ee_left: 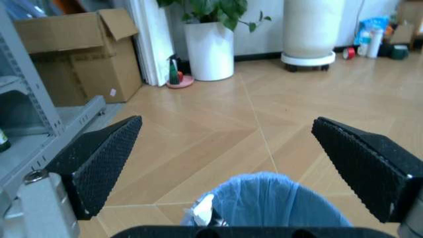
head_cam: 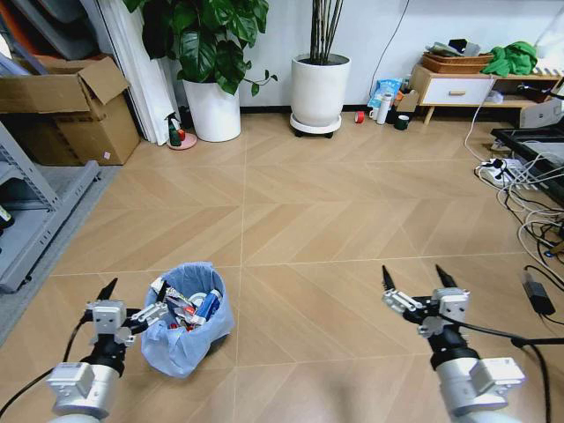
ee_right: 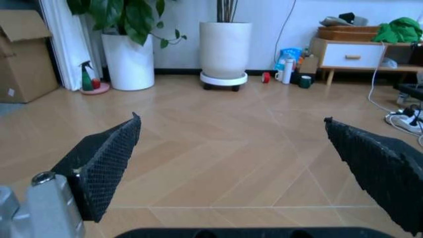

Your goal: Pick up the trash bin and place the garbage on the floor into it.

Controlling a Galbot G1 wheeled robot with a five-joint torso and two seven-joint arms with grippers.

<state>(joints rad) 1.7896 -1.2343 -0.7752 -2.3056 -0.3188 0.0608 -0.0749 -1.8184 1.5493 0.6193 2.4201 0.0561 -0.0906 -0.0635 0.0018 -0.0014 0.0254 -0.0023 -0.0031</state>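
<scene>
Now I see the small round trash bin with its crinkly light blue plastic bag (head_cam: 185,322) standing on the light brown wood-look floor (head_cam: 335,203), already full of wrappers and a can, so I judge the collecting is done. My left gripper (head_cam: 134,300) hovers just beside the rim with jaws released, probably because it has let the bin go, and my right gripper (head_cam: 416,282) waits well apart, jaws also spread and holding nothing.

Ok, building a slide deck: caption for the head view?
Left pincer open beside the litter-filled trash bin; right pincer open over bare floor.
</scene>
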